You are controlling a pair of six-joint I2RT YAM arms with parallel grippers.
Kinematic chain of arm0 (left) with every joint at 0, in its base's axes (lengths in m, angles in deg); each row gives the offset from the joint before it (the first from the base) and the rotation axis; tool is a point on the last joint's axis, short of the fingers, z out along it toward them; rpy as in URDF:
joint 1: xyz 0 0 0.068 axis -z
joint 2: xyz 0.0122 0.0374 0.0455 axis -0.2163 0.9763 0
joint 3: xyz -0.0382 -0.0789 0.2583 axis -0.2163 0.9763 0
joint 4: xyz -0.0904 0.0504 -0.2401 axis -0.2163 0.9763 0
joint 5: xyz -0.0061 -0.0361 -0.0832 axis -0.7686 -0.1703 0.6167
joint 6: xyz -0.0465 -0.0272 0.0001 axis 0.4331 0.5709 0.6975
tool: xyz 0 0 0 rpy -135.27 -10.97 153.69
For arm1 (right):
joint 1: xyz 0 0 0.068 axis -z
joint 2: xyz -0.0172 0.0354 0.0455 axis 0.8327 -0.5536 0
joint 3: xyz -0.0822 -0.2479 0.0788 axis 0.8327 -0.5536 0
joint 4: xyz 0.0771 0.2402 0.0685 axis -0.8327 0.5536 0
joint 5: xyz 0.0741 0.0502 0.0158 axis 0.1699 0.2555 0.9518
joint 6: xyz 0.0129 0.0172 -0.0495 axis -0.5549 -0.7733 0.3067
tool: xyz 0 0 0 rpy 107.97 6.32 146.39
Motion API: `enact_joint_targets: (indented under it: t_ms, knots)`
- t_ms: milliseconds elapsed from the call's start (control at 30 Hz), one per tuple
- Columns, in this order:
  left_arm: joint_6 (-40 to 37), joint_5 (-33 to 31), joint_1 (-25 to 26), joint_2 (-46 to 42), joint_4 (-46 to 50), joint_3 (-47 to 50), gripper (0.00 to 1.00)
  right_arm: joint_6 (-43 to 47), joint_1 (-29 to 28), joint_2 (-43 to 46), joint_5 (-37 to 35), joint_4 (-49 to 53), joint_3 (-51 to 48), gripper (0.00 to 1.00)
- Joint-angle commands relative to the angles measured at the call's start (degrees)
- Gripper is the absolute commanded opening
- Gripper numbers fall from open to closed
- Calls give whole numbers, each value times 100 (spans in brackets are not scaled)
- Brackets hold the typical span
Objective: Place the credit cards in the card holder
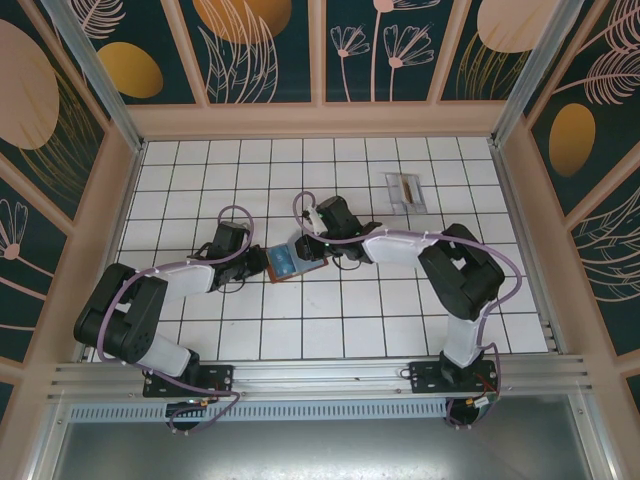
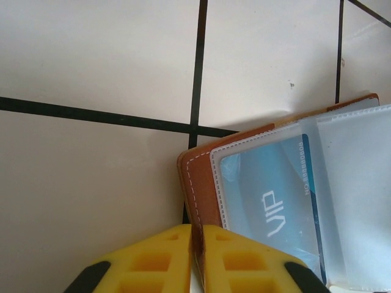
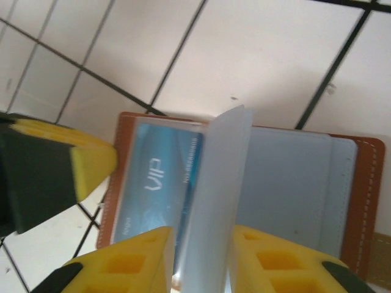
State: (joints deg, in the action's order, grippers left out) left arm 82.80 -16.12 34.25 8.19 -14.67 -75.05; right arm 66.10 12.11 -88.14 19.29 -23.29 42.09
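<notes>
Both claws sit at frame bottom, left gripper point(image 2: 197, 235) on the wallet point(image 2: 204, 189) edge, right gripper point(image 3: 200, 235) on a clear sleeve point(image 3: 220, 159); lift it gently.

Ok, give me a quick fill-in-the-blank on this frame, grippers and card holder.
The blue card inside the card holder reads ____.
The left gripper pinches the holder's brown ____ edge.
The clear sleeve between the right gripper's fingers stands ____, not flat.
Missing: VIP; leather; upright.
</notes>
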Motion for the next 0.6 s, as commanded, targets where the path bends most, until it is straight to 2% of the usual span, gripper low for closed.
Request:
enact_joint_targets:
  t_ms: [0,267,467,567]
  knots:
    - [68,-43,12,-307,-328,150,16,-12,-64,234,301,-512,-131,26]
    - [-63,-128,13,-288,-249,83,14,-142,-60,36,448,-887,-326,17]
    - [-41,-60,5,-241,-293,172,15,-293,-64,-55,646,-1142,-454,18]
    - [-89,-31,6,-209,-185,97,15,-373,-47,-62,750,-1352,-550,23]
